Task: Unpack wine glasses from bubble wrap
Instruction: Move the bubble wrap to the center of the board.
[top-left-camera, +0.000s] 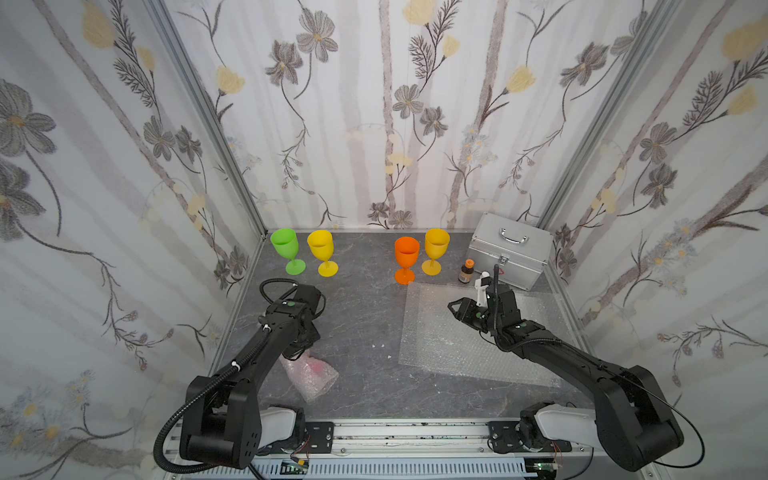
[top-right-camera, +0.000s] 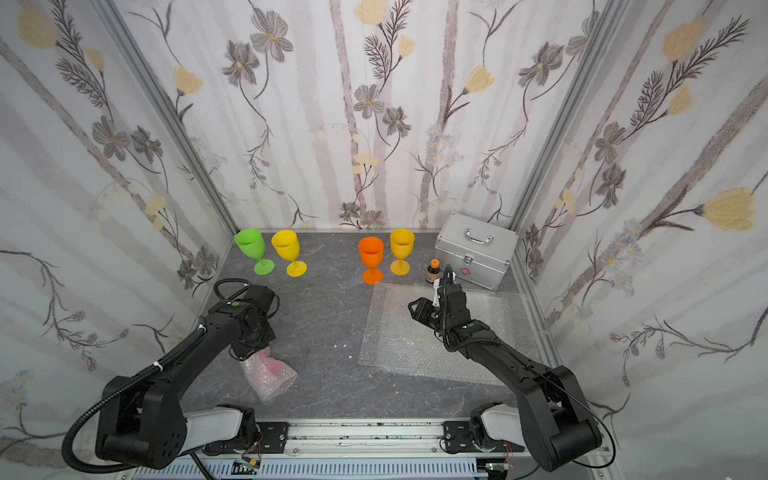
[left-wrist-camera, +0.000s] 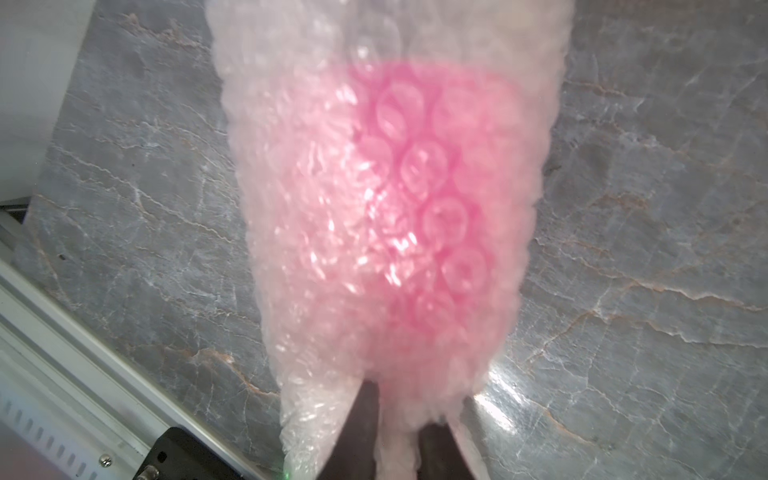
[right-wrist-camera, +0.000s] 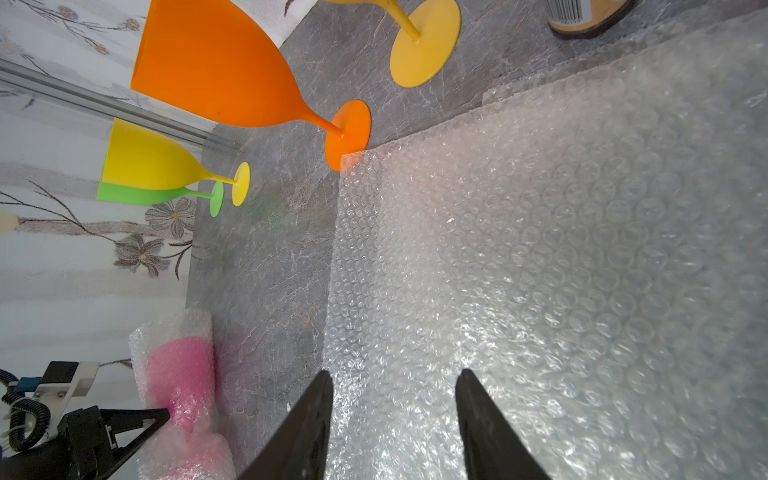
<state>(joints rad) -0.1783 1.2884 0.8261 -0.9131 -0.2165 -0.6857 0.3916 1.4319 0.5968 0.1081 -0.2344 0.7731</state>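
Silver mounting rail (top-left-camera: 415, 432) lies nearest the top camera, at 6 o'clock of the grey marbled tabletop (top-left-camera: 361, 324). Just beyond it, at 8 o'clock, a roll of clear bubble wrap (top-left-camera: 309, 374) lies on its side, and a hot pink plastic goblet (left-wrist-camera: 415, 187) shows blurred through its dimpled layers. The left tool (left-wrist-camera: 395, 415) is pinched narrow on the narrow waist of that roll, with wrap squeezed between its dark fingers.

At 3 to 4 o'clock a flat sheet of clear bubble wrap (top-left-camera: 457, 340) is spread on the tabletop. The right tool (right-wrist-camera: 394, 374) hangs over it with its fingers held apart and nothing between them.

Four bare goblets stand upright along the far edge. A lime green goblet (top-left-camera: 286, 249) and a yellow goblet (top-left-camera: 321, 249) are close together at 11 o'clock. An orange goblet (top-left-camera: 406, 255) is at 12, and an amber-yellow goblet (top-left-camera: 436, 247) is just beside it toward 1. The flat sheet's far corner overlaps the rim of the orange goblet's foot.

A silver metal case (top-left-camera: 511, 249) with a handle sits at 2 o'clock. A small brown bottle with an orange cap (top-left-camera: 467, 272) stands just beside it, on its 8 o'clock side.
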